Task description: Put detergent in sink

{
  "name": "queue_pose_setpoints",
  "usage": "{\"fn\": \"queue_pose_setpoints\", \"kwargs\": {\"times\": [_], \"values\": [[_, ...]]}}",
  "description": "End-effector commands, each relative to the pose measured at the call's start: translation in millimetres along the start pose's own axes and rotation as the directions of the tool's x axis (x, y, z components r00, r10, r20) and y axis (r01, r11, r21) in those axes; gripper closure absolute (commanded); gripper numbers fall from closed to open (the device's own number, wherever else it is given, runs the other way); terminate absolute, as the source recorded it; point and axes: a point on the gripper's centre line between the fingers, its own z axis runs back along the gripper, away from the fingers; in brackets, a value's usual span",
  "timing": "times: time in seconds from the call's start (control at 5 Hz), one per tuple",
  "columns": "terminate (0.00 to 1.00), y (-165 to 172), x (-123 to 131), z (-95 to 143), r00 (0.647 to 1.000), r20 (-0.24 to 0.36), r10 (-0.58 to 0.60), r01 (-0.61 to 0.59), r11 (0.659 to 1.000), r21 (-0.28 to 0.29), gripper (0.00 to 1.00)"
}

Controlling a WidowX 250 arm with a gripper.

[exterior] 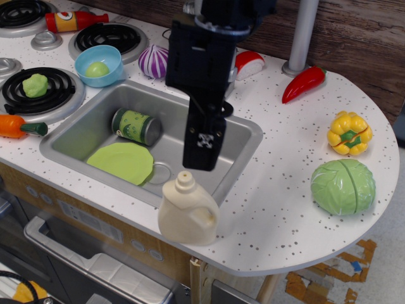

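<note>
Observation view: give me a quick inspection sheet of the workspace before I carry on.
Surface: white speckled countertop, stove burners at left.
Job's things: detergent upright on the counter's front edge, outside the sink.
Clutter: green-labelled can and green plate in the sink; blue bowl, carrot, purple onion, red pepper, yellow pepper, cabbage, ketchup bottle around it.
Hand: over the sink, just above the detergent cap; open or shut cannot be told.
Cables: black cord at the bottom-left corner.
Surroundings: wood wall, grey pole.

cream detergent (187, 212) upright on counter beside sink (235, 135).
</note>
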Motion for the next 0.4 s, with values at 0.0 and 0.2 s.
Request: {"fn": "queue_pose_setpoints", "kwargs": {"times": [0.0, 0.2], "values": [[0.0, 8, -10, -4, 0.994, -0.004, 0.111, -0.111, 0.991, -0.079, 0.0], [0.0, 11, -6, -18, 0.986, 0.041, 0.16, -0.154, 0.981, -0.119, 0.0]]}}
